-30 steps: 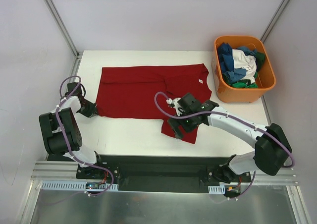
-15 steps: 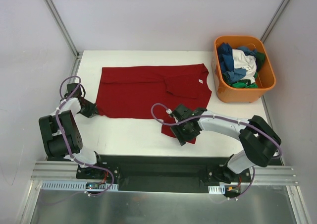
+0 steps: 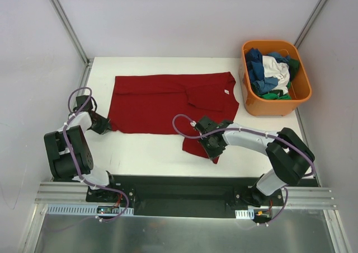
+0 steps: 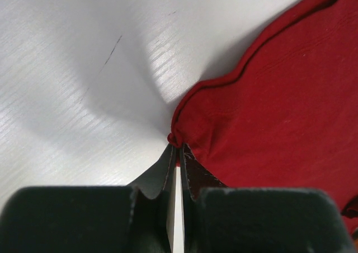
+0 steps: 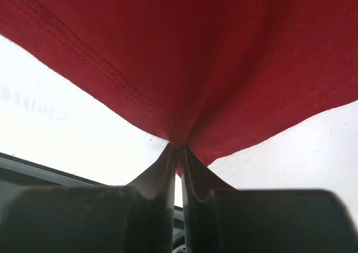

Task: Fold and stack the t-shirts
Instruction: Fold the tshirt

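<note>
– Moved, item one: right end effector point(image 3: 215, 146), drawn back toward the near edge from where it stood a second ago, elbow tucked in. Item two: left end effector point(image 3: 100, 124), unchanged.
– State of each?
– Right: closed tight on the edge of the near flap of the large dark red cloth t-shirt point(image 3: 156, 102). Left: pinched on the shirt's near left corner, with only a small nip of hem between the fingers.
– Location, orientation?
– Flat on the white bench point(image 3: 145, 149), left of the orange plastic tub point(image 3: 263, 107) holding the blue, white and green shirts point(image 3: 271, 74). Long axis left to right; label end, likely the collar, toward the tub.
– Hazards?
– Left nip may slip if the right pulls first. Uneven lifting would skew the fold or drag the body.
</note>
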Controlling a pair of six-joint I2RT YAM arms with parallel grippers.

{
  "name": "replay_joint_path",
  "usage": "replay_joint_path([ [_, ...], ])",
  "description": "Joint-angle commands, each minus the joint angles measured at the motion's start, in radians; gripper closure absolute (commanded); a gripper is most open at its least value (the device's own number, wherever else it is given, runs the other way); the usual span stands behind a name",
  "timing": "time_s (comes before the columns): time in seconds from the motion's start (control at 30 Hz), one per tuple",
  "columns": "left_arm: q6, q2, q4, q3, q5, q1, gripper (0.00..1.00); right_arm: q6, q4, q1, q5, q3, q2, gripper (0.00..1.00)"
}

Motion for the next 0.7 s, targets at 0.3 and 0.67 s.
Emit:
replay_joint_path([
  [0.3,0.003,-0.226,-0.052,-0.16,-0.045,0.004,1.0,0.115,-0.103,0.149,-0.157,-0.04,-0.143,0.99],
  [0.67,-0.046,-0.301,-0.054,-0.063,0.013,-0.007,1.0,-0.017,-0.192,-0.044,-0.055,0.157,-0.251,0.99],
])
